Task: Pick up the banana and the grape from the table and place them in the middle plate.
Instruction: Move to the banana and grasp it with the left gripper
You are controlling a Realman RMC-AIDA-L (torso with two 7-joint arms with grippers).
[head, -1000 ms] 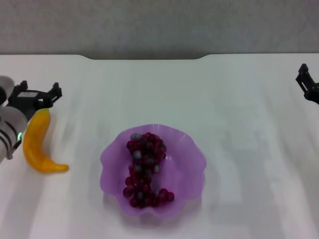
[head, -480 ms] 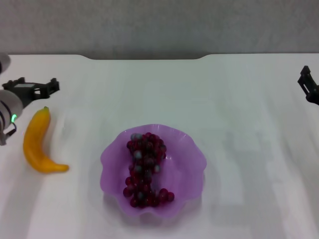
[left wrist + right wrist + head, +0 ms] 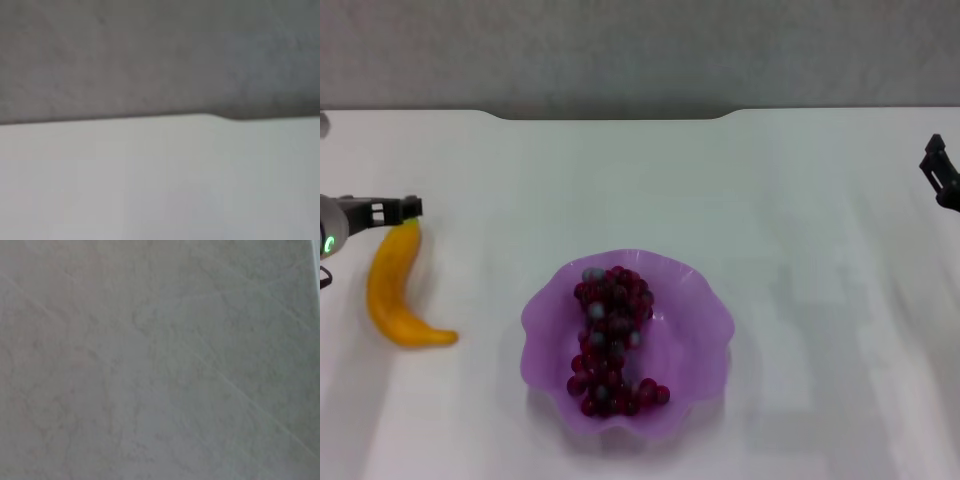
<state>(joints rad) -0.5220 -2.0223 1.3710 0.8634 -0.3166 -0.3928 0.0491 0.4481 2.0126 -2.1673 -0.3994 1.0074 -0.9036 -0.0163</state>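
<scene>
Clearly the left gripper (image 3: 410, 208) sits at the banana's far tip, beyond the plate's left side; its fingers are released; the right gripper (image 3: 942, 172) idles well off to the plate's right, its grasp unclear. Half is done: the grape (image 3: 610, 338) lies inside the middle plate (image 3: 705, 330); the banana (image 3: 396, 290) rests on the desk (image 3: 800, 200), just left of the plate, not yet lifted. Against a second ago, the left gripper has swung edge-on and come down toward the banana, which has not shifted.
</scene>
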